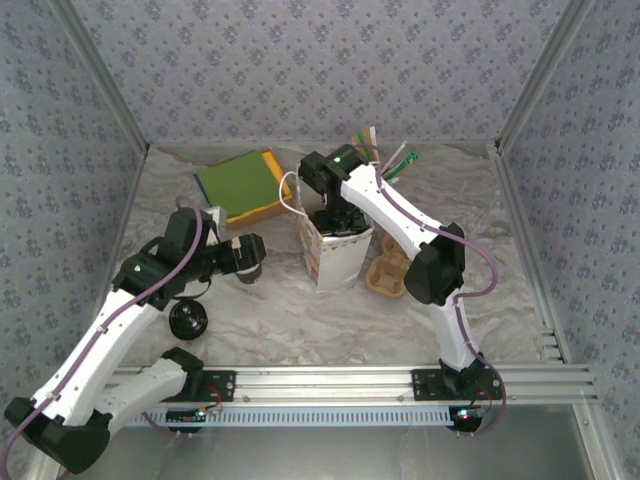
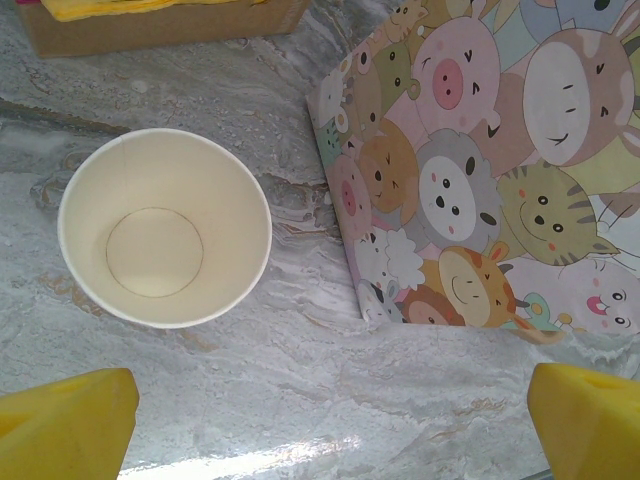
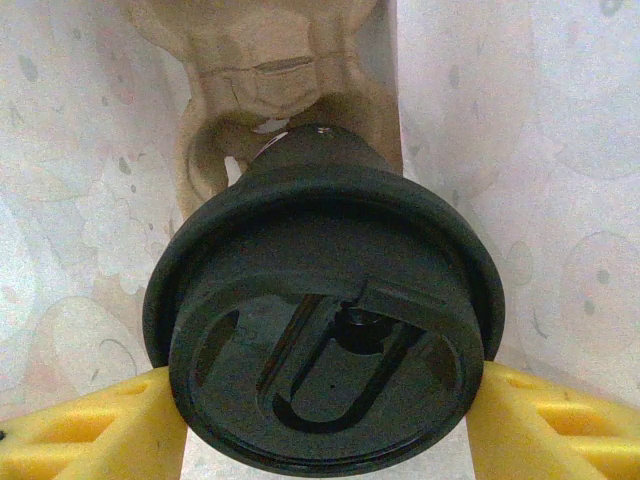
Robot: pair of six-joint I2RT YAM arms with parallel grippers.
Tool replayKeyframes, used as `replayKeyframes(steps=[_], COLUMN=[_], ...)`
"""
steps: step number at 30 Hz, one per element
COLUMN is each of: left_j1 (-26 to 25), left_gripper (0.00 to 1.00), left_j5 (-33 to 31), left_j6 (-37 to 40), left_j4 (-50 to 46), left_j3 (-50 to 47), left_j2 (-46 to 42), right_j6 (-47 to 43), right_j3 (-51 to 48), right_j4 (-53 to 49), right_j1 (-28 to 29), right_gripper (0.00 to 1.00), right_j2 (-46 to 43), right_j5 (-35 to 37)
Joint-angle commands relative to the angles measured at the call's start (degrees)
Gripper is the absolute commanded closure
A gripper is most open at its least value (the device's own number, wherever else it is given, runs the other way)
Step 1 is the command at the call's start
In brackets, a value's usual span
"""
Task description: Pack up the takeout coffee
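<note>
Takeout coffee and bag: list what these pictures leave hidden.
- Right wrist view: the takeout coffee faces the camera lid first, so its lid hides the cup wall beneath.
- Top external view: the right arm covers the mouth of the bag, so the cup's depth inside cannot be told.
- Left wrist view: the cardboard box is cut off by the top edge; its contents are unclear.

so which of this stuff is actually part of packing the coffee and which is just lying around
In the job: takeout coffee, held by the right gripper inside the cartoon paper bag.

Lying about: lidless cup by the open left gripper; loose black lid; green-topped box; pulp cup carrier beside the bag.
</note>
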Motion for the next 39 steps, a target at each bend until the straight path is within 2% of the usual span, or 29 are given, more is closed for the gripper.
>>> replayKeyframes(steps=[1, 39], left_j1=[-0.2, -0.3], left_gripper=[0.0, 0.0], left_j5=[0.5, 0.9], left_j6=[-0.2, -0.3], left_j4=[1.0, 1.5], left_j3=[0.5, 0.6], left_j2=[-0.4, -0.1], right_j6=[-0.5, 0.0], right_j3=[0.6, 5.0], right_j4=[-5.8, -8.6], right_j1=[-0.1, 0.4], right_gripper=[0.32, 0.32], right_j2=[-0.9, -0.6], right_j5=[0.0, -0.1])
